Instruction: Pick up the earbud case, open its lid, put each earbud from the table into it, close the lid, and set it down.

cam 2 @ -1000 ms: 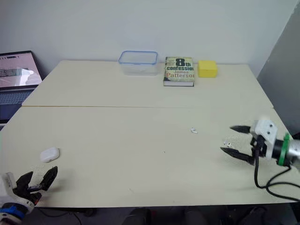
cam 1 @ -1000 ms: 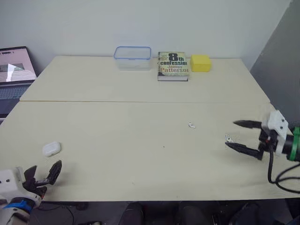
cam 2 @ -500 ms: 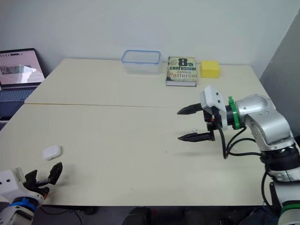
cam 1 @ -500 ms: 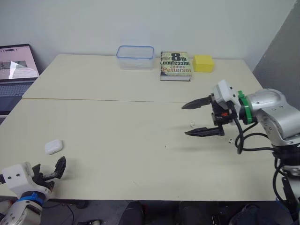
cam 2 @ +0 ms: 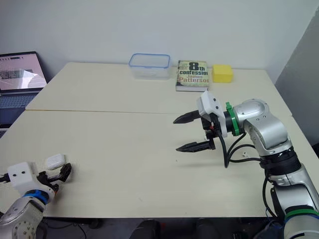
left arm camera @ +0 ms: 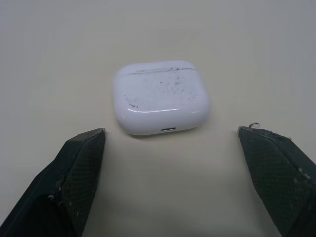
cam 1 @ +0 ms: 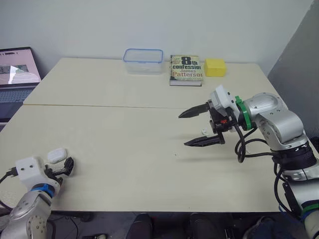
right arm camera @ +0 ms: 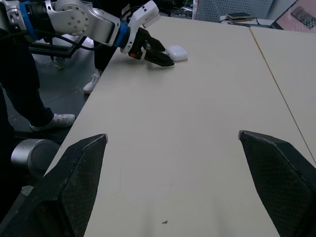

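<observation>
Before left claw (left arm camera: 170,142), earbud case (left arm camera: 160,96) flat, port toward claw

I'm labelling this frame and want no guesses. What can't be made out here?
- earbud: too small in the left eye view to tell how it lies; in the right eye view the open right gripper seems to cover it.
- earbud case: underside hidden against the table, left wrist view.
- laptop: cut off by the left edge, both eye views.
</observation>
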Action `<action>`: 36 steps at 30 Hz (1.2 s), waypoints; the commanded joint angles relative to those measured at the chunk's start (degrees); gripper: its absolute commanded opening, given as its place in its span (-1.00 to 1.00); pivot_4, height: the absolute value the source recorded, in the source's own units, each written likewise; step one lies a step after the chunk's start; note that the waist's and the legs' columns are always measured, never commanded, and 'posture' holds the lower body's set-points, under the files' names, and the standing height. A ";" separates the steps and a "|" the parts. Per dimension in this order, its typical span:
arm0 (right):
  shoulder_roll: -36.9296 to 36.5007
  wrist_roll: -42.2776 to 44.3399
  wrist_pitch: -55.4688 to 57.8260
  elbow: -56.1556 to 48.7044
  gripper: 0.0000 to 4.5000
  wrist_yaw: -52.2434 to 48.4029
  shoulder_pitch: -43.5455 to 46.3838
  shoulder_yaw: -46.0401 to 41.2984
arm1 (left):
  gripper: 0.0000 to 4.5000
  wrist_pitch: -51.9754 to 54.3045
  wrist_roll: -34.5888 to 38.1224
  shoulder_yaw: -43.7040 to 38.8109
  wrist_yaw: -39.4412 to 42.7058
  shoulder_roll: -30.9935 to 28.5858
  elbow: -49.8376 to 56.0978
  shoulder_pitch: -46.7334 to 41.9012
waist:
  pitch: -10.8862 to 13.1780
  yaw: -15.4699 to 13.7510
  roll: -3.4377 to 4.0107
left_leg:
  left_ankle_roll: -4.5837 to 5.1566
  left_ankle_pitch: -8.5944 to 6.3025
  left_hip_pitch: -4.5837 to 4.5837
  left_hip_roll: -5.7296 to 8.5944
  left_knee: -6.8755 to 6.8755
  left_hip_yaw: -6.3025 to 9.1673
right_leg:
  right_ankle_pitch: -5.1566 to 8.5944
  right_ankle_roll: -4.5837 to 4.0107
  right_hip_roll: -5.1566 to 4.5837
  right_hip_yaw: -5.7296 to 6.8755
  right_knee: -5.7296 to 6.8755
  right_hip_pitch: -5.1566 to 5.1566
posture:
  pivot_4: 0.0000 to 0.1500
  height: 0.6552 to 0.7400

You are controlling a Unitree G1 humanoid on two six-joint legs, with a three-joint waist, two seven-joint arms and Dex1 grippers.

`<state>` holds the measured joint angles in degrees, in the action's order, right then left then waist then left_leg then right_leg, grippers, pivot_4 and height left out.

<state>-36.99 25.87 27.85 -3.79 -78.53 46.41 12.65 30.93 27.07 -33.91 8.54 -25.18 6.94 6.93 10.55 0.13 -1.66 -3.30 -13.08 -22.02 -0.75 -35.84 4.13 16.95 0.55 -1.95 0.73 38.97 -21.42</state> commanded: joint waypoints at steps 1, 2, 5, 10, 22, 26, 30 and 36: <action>0.25 0.00 -0.75 -1.24 0.98 -0.06 0.99 -0.66 | 1.00 0.68 -1.91 1.31 -0.47 -0.78 -1.37 -0.90 | 0.01 0.01 0.01 | 0.00 0.00 0.00 0.00 0.01 0.00 | 0.00 0.00 0.00 0.00 0.00 -0.01 | 1.00 0.71; 0.31 -0.03 -0.74 -1.27 0.98 0.02 0.89 -0.73 | 1.00 0.57 -2.22 1.55 -0.40 -0.82 -1.93 -1.33 | 0.01 0.00 0.02 | 0.00 0.00 0.00 0.00 0.01 0.00 | 0.00 0.00 0.00 0.00 0.00 -0.01 | 1.00 0.71; 0.34 -0.17 -0.83 -1.37 0.98 0.17 0.55 -0.75 | 1.00 0.60 -3.04 1.55 -0.61 -1.07 -3.50 -2.51 | 0.02 -0.07 0.09 | 0.00 0.00 0.01 -0.02 0.01 0.03 | -0.01 -0.01 -0.01 0.02 0.01 0.00 | 1.00 0.71; 0.43 -0.54 -1.13 -1.56 0.98 0.29 -0.04 -0.64 | 1.00 -0.06 -4.64 2.01 1.19 -3.75 -7.36 -5.10 | 0.03 -0.04 0.12 | 0.00 0.01 0.05 -0.01 0.00 0.03 | 0.02 0.06 0.00 0.03 0.04 0.01 | 1.00 0.71; 0.54 -0.62 -1.09 -2.29 1.00 0.30 -0.32 -0.83 | 0.59 2.66 -5.47 4.28 2.76 -4.28 -8.76 -4.79 | 0.08 -0.01 0.23 | -0.01 0.01 0.06 -0.03 0.01 0.01 | 0.01 0.09 -0.08 -0.04 0.03 0.00 | 1.00 0.71; 0.47 -0.66 -1.25 -2.58 1.00 0.96 -0.09 -1.41 | 0.26 4.52 -5.04 3.50 2.73 -4.05 -6.28 -1.56 | 0.09 0.16 0.27 | -0.01 0.00 0.06 -0.03 0.03 0.01 | 0.01 0.14 -0.11 -0.12 -0.01 -0.03 | 1.00 0.71; -0.71 -0.06 -0.25 -4.56 1.00 2.22 -0.87 -2.69 | 0.26 3.85 -4.68 4.56 5.50 -4.66 -3.13 1.06 | 0.10 0.44 0.31 | -0.03 -0.02 0.06 -0.02 0.11 -0.04 | 0.00 0.11 -0.13 -0.14 -0.02 -0.14 | 1.00 0.71; -7.30 5.93 11.02 -14.25 1.00 7.81 -8.81 -9.94 | 0.26 -7.35 -4.94 18.56 23.10 -5.98 3.59 -0.20 | 0.18 -1.37 0.52 | -0.07 -0.04 -0.18 0.17 0.07 -0.03 | -0.05 0.02 -0.24 -0.03 -0.13 -0.14 | 1.00 0.71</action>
<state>-43.00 28.85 35.10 -14.22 -72.40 38.35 6.20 26.20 21.75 -22.03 25.50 -31.71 7.53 7.45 10.72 -1.24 -1.14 -3.36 -13.11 -22.33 -0.53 -35.83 4.14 16.90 0.56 -2.23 0.75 38.81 -21.57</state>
